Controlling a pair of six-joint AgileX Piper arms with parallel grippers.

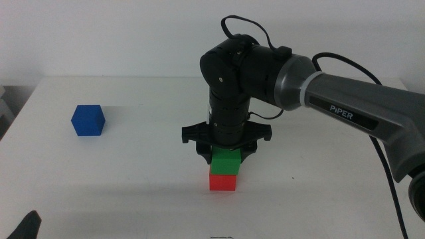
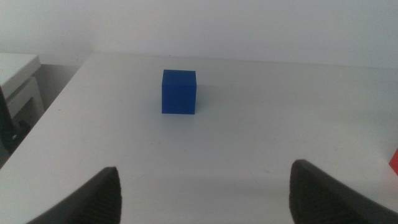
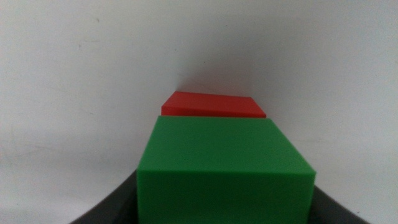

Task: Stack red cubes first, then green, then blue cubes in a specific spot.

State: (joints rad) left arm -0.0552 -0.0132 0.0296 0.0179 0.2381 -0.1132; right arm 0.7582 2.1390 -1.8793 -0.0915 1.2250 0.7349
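Red cube [image 2: 395,163] mostly cut off

A plain white table [image 1: 133,192] stands against a bare white wall [image 1: 99,33] under even, soft light; pale furniture [image 2: 15,74] sits beside the table's edge.

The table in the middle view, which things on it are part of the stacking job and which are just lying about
Part of the job:
- red cube, on the table
- green cube, on the red cube, between the right tool's jaws
- blue cube, alone, facing the open left tool

Lying about:
- nothing else visible on the white table
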